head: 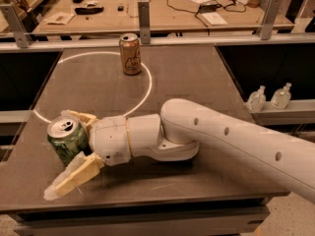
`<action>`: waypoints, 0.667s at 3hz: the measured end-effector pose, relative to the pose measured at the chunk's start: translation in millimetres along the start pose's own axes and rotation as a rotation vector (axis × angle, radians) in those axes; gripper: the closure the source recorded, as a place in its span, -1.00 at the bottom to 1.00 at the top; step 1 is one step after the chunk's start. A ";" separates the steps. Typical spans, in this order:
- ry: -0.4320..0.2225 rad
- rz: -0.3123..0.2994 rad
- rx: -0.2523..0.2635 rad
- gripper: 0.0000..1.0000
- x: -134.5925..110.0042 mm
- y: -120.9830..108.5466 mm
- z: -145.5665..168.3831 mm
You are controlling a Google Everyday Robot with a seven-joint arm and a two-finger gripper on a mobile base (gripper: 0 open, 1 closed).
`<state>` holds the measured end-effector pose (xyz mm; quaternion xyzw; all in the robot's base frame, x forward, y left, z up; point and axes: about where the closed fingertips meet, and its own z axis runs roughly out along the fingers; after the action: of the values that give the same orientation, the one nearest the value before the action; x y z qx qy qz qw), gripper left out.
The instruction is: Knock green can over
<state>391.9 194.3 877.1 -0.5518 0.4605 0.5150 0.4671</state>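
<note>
At the near left corner of the surface (197,77), we see the gripper (59,154) straddling the upright green can (65,142), jaws spread apart, unclenched.

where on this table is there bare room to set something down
Bare table lies right of the orange-gold can, behind the arm, and inside the white circle between both cans. The front-left corner is crowded: the gripper sits there, fingers open either side of the green can.
</note>
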 end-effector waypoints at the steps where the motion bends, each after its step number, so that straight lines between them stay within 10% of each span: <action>1: -0.043 -0.005 -0.015 -0.65 3.6 1.0 12.1; 2: -0.070 -0.029 -0.038 -0.19 1.7 0.9 18.6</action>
<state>388.6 212.5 874.7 -0.5489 0.4262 0.5358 0.4796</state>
